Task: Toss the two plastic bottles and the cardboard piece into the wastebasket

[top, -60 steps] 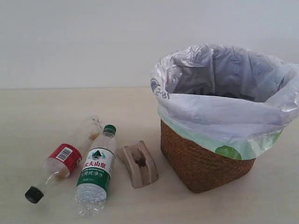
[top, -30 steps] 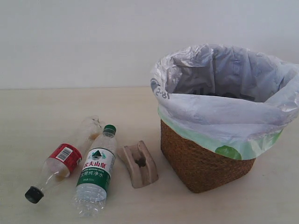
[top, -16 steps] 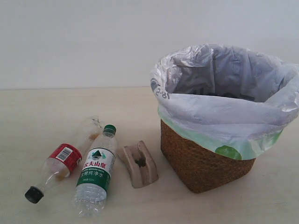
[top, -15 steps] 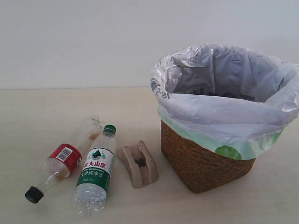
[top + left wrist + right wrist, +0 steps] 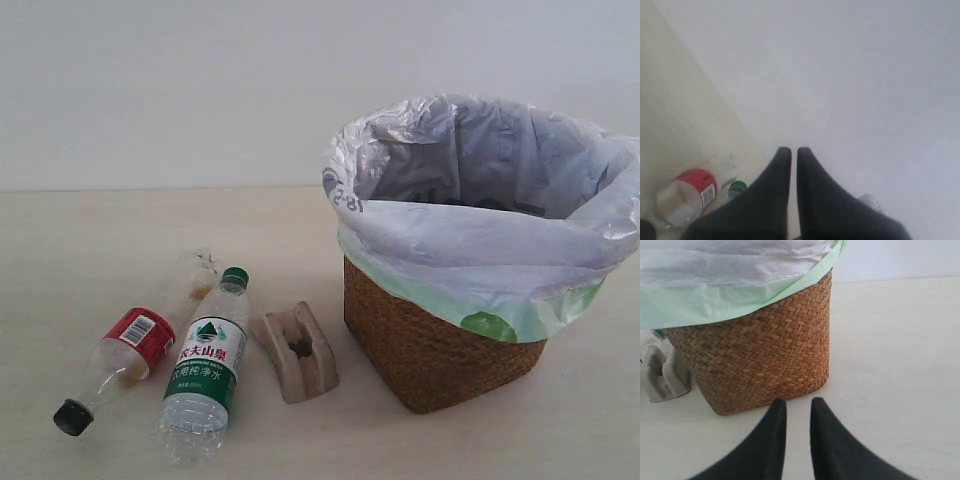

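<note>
Two clear plastic bottles lie side by side on the table: the red-label bottle (image 5: 135,345) with its black cap toward the front, and the green-label bottle (image 5: 208,365) with its green cap toward the back. The tan cardboard piece (image 5: 298,350) lies just right of them. The wicker wastebasket (image 5: 440,345) with its white-and-green bag stands at the right. Neither gripper shows in the exterior view. My left gripper (image 5: 790,150) is shut and empty, held up in front of the bottles. My right gripper (image 5: 798,402) is open and empty, just short of the wastebasket (image 5: 760,355); the cardboard piece (image 5: 662,377) lies beside it.
A pale tabletop (image 5: 90,240) runs back to a plain white wall (image 5: 160,90). The bag's crinkled rim (image 5: 480,250) flares wider than the wicker base.
</note>
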`<action>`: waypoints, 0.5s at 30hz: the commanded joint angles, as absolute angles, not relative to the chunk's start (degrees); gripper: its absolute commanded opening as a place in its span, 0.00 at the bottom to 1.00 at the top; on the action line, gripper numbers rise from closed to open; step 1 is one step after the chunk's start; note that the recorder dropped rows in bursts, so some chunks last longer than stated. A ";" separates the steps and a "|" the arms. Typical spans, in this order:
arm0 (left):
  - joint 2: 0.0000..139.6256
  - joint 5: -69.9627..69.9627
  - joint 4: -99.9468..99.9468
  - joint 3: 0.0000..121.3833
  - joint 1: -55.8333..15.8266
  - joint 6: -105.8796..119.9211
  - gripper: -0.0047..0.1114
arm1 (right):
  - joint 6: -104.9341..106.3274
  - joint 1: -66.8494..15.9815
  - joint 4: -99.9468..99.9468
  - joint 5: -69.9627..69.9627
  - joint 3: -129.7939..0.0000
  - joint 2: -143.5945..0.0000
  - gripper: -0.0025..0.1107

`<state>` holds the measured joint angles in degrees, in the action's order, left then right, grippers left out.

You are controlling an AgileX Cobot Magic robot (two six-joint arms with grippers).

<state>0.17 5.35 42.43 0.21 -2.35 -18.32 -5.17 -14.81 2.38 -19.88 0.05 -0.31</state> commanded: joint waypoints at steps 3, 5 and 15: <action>0.00 6.15 43.08 0.00 -2.21 -18.50 0.07 | -5.24 -14.90 2.36 -19.65 0.00 0.00 0.14; 0.00 10.12 43.08 0.00 -2.21 -18.33 0.07 | -5.24 -14.90 2.36 -19.65 0.00 0.00 0.14; 8.60 23.10 47.21 11.24 -2.57 8.49 0.07 | -5.24 -14.90 2.36 -19.65 0.00 0.00 0.14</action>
